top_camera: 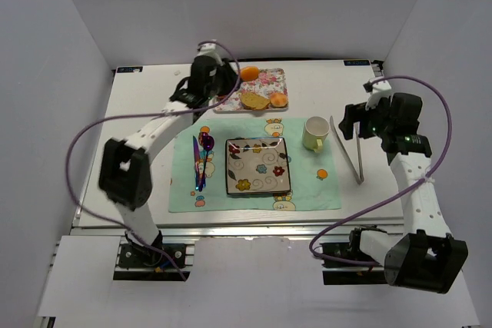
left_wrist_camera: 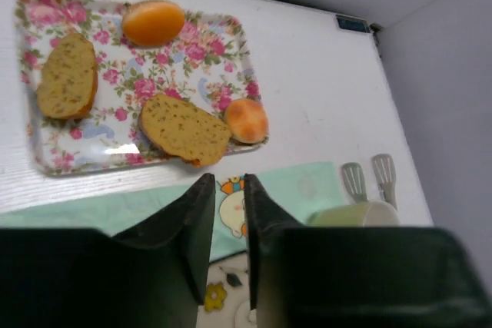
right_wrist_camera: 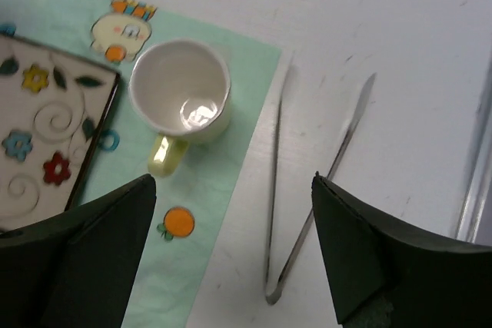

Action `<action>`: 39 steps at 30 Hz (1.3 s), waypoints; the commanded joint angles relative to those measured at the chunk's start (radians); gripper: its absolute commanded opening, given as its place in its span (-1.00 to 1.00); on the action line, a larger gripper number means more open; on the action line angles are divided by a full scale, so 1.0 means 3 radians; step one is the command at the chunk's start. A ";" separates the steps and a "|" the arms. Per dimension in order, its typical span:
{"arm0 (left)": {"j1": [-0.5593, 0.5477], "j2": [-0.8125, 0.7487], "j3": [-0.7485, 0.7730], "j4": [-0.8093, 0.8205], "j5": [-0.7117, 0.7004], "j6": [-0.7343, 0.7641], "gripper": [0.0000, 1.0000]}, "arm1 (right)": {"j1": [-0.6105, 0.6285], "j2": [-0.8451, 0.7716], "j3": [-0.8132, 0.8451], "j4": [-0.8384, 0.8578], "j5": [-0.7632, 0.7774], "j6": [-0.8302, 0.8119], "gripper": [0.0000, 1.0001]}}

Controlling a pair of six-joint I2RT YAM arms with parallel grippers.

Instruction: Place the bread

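The bread (left_wrist_camera: 68,74), a flat elongated tan-brown slice with a darker crust edge, lies at the left end of the floral tray (left_wrist_camera: 223,36). In the top view my left arm hides it. A yellowish-brown wedge slice (left_wrist_camera: 184,128) lies mid-tray, overhanging the near rim, with a small round bun (left_wrist_camera: 246,120) beside it. My left gripper (left_wrist_camera: 228,178) hovers high near the tray's left part (top_camera: 227,86), empty, its fingers a narrow gap apart. My right gripper (right_wrist_camera: 233,182) is wide open and empty above the metal tongs (right_wrist_camera: 307,213), also seen in the top view (top_camera: 350,124).
An oval orange-brown roll sits at the tray's back. A patterned square plate (top_camera: 257,165), a yellow-green cup (top_camera: 315,133) and a knife and spoon (top_camera: 201,160) rest on the pale green mat (top_camera: 307,190). The tongs (top_camera: 350,151) lie right of the mat.
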 commanded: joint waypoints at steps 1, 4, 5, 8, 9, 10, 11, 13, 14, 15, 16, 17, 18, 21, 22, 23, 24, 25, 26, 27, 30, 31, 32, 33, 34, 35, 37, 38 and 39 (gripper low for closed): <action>0.0096 -0.0917 -0.0699 0.0255 -0.0085 0.0051 -0.48 | -0.0241 -0.0227 -0.0170 -0.0506 -0.0821 -0.0965 0.70; 0.0239 -0.1581 -0.1441 0.0255 -0.0126 -0.0026 -1.00 | -0.0309 -0.0340 -0.0385 -0.0580 -0.0941 -0.1028 -0.38; 0.0239 -0.1740 -0.1610 0.0250 -0.0136 -0.0031 -1.00 | -0.0309 -0.0366 -0.0431 -0.0560 -0.0849 -0.0966 -0.99; 0.0332 -0.2292 -0.2091 0.0026 -0.0248 0.0030 -0.58 | -0.0314 -0.0422 -0.0610 -0.0504 -0.0486 -0.0899 -0.93; 0.0337 -0.2415 -0.2289 -0.0031 -0.0370 0.0015 0.05 | -0.0314 -0.0417 -0.0671 -0.0483 -0.0298 -0.0864 -0.52; 0.0337 -0.2649 -0.2393 -0.0072 -0.0412 0.0000 0.31 | -0.0314 -0.0402 -0.0697 -0.0483 -0.0210 -0.0823 -0.05; 0.0337 -0.2763 -0.2490 -0.0133 -0.0448 -0.0010 0.48 | -0.0314 -0.0306 -0.0708 -0.0488 -0.0098 -0.0726 0.59; 0.0337 -0.2962 -0.2740 -0.0169 -0.0514 -0.0092 0.65 | -0.0314 -0.0152 -0.0698 -0.0549 0.0092 -0.0654 0.79; 0.0337 -0.3120 -0.2817 -0.0185 -0.0535 -0.0123 0.66 | -0.0309 -0.0025 -0.0708 -0.0534 0.0133 -0.0568 0.79; 0.0337 -0.3188 -0.2889 -0.0190 -0.0540 -0.0189 0.67 | -0.0304 0.0022 -0.0743 -0.0398 0.0204 -0.0537 0.79; 0.0337 -0.3244 -0.2991 -0.0190 -0.0550 -0.0220 0.67 | -0.0294 0.0063 -0.0840 -0.0295 0.0210 -0.0541 0.79; 0.0337 -0.3321 -0.3022 -0.0190 -0.0556 -0.0261 0.67 | -0.0268 0.0079 -0.0912 -0.0005 0.0357 -0.0531 0.79; 0.0337 -0.3337 -0.3053 -0.0200 -0.0546 -0.0261 0.67 | -0.0187 0.0165 -0.0963 0.0119 0.0500 -0.0491 0.79; 0.0337 -0.3322 -0.3003 -0.0272 -0.0530 -0.0210 0.67 | -0.0115 0.0451 -0.0953 0.0374 0.0893 -0.0374 0.77; 0.0337 -0.3291 -0.2982 -0.0282 -0.0530 -0.0169 0.67 | -0.0100 0.0538 -0.0938 0.0472 0.1017 -0.0347 0.76; 0.0337 -0.3265 -0.2951 -0.0302 -0.0530 -0.0134 0.67 | -0.0084 0.0686 -0.0923 0.0529 0.1160 -0.0317 0.76; 0.0337 -0.3245 -0.2921 -0.0318 -0.0540 -0.0123 0.67 | -0.0084 0.0819 -0.0912 0.0626 0.1176 -0.0286 0.74; 0.0337 -0.3245 -0.2900 -0.0333 -0.0550 -0.0123 0.67 | -0.0074 0.1023 -0.0892 0.0723 0.1166 -0.0240 0.71; 0.0337 -0.3250 -0.2900 -0.0338 -0.0551 -0.0143 0.67 | -0.0069 0.1167 -0.0867 0.0769 0.1171 -0.0204 0.68; 0.0337 -0.3270 -0.2920 -0.0333 -0.0551 -0.0179 0.67 | -0.0069 0.1300 -0.0831 0.0805 0.1156 -0.0184 0.64; 0.0337 -0.3321 -0.2931 -0.0394 -0.0581 -0.0210 0.67 | -0.0069 0.1586 -0.0724 0.0851 0.0871 -0.0107 0.32; 0.0342 -0.3321 -0.2915 -0.0445 -0.0591 -0.0200 0.67 | -0.0069 0.1623 -0.0703 0.0831 0.0794 -0.0071 0.01; 0.0342 -0.3321 -0.2900 -0.0476 -0.0602 -0.0190 0.67 | -0.0074 0.1633 -0.0718 0.0856 0.0757 -0.0056 -0.15; 0.0342 -0.3326 -0.2890 -0.0497 -0.0607 -0.0184 0.67 | -0.0079 0.1618 -0.0753 0.0933 0.0701 -0.0051 -0.33; 0.0342 -0.3332 -0.2895 -0.0502 -0.0612 -0.0179 0.67 | -0.0084 0.1623 -0.0764 0.0943 0.0665 -0.0061 -0.47; 0.0342 -0.3327 -0.2890 -0.0502 -0.0602 -0.0179 0.67 | -0.0089 0.1618 -0.0734 0.0944 0.0609 -0.0091 -0.67; 0.0342 -0.3301 -0.2854 -0.0497 -0.0586 -0.0154 0.67 | -0.0099 0.1506 -0.0536 0.0837 0.0431 -0.0244 -0.80; 0.0342 -0.3301 -0.2844 -0.0492 -0.0586 -0.0154 0.67 | -0.0099 0.1445 -0.0534 0.0786 0.0430 -0.0245 -0.81; 0.0342 -0.3296 -0.2834 -0.0487 -0.0576 -0.0144 0.67 | -0.0099 0.1383 -0.0357 0.0729 0.0313 -0.0295 -0.81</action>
